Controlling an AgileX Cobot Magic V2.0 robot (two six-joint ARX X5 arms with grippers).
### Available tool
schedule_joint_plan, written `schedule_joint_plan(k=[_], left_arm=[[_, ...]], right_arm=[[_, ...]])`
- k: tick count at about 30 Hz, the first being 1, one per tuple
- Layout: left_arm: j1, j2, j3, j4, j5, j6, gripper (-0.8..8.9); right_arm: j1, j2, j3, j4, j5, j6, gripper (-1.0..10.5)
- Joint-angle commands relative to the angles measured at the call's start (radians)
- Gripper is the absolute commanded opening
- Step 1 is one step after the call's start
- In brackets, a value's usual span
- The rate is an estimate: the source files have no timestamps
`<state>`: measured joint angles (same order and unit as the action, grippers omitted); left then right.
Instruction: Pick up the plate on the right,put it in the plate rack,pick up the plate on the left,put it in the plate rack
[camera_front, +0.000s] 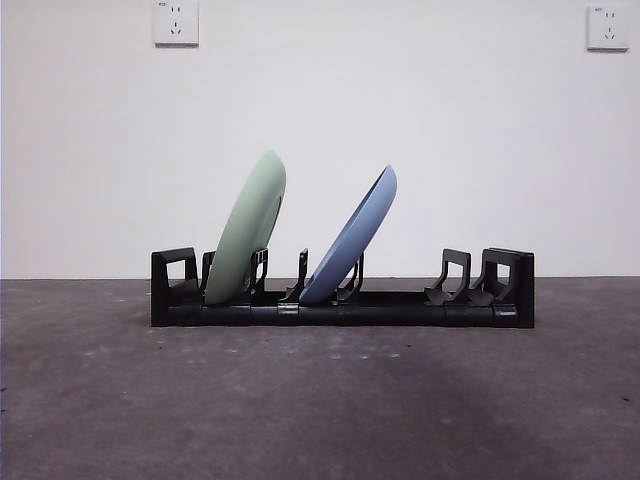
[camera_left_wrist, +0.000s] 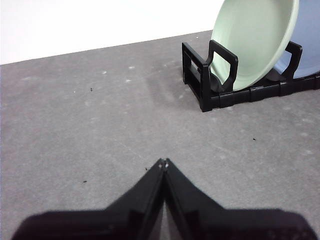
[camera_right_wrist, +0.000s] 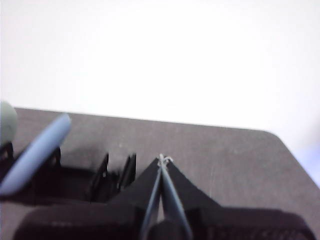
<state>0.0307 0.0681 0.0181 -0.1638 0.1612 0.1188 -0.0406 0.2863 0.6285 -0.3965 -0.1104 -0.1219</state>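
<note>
The black plate rack (camera_front: 400, 306) lies across the middle of the grey table. A pale green plate (camera_front: 248, 228) stands tilted in its left slots, and a blue plate (camera_front: 352, 236) leans in slots nearer the middle. Both plates lean to the right. In the left wrist view the green plate (camera_left_wrist: 252, 40) sits in the rack (camera_left_wrist: 210, 80) and the blue plate (camera_left_wrist: 306, 37) shows behind it. My left gripper (camera_left_wrist: 163, 162) hangs shut and empty over bare table, apart from the rack's end. My right gripper (camera_right_wrist: 163, 159) is shut and empty high above the table, well clear of the rack, with the blue plate (camera_right_wrist: 35, 152) off to one side.
Two white wall sockets (camera_front: 175, 22) (camera_front: 607, 26) sit high on the white wall behind. The rack's right-hand slots (camera_front: 470, 280) hold nothing. The table's edge and rounded corner (camera_right_wrist: 272, 135) show in the right wrist view.
</note>
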Motion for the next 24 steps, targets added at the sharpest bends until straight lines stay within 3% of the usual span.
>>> schedule_joint_plan(k=[1, 6, 12, 24], left_arm=[[0.003, 0.0, -0.009, 0.003, 0.003, -0.007, -0.04], [0.003, 0.0, -0.009, 0.003, 0.003, -0.007, -0.04], [0.003, 0.0, -0.009, 0.003, 0.003, -0.007, -0.04], [0.003, 0.005, -0.009, 0.003, 0.003, -0.007, -0.03]], right_arm=[[-0.001, -0.067, -0.169, 0.065, -0.001, -0.005, 0.0], [-0.001, -0.183, -0.394, 0.121, -0.001, 0.031, 0.0], [0.0, -0.278, -0.533, 0.121, -0.001, 0.051, 0.0], [0.002, -0.278, -0.586, 0.139, 0.017, 0.051, 0.0]])
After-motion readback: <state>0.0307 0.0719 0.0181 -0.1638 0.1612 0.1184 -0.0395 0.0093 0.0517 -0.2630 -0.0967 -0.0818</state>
